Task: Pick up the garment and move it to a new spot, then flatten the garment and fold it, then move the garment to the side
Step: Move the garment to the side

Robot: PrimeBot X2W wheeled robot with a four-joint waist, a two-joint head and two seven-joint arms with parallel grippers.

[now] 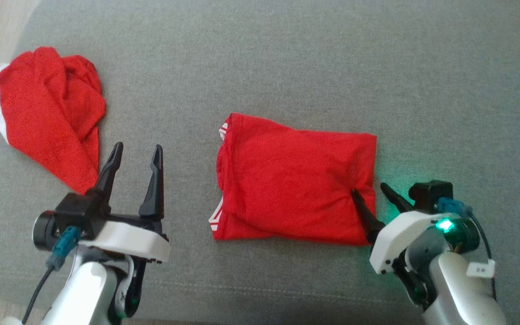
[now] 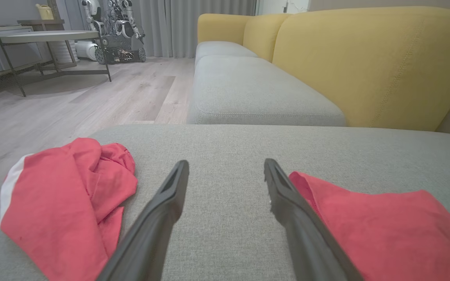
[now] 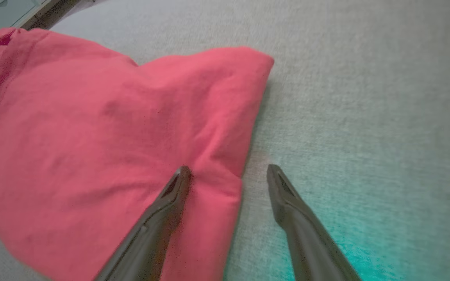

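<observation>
A folded red garment (image 1: 294, 178) with white trim lies in the middle of the grey cushion (image 1: 287, 67). My right gripper (image 1: 369, 189) is open at its right edge, one finger over the cloth (image 3: 111, 136), the other over bare cushion. My left gripper (image 1: 136, 152) is open and empty, hovering left of the folded garment (image 2: 385, 230). A second red garment (image 1: 48, 113) lies crumpled at the cushion's far left corner, just beyond my left gripper's fingers (image 2: 172, 195); this crumpled garment (image 2: 65, 210) has a white band.
The cushion's front seam runs below both arms. In the left wrist view a yellow sofa back (image 2: 365, 62) and another grey seat (image 2: 256, 93) stand beyond, with wooden floor (image 2: 72, 101), a low table (image 2: 45, 37) and a parked robot (image 2: 117, 31) further off.
</observation>
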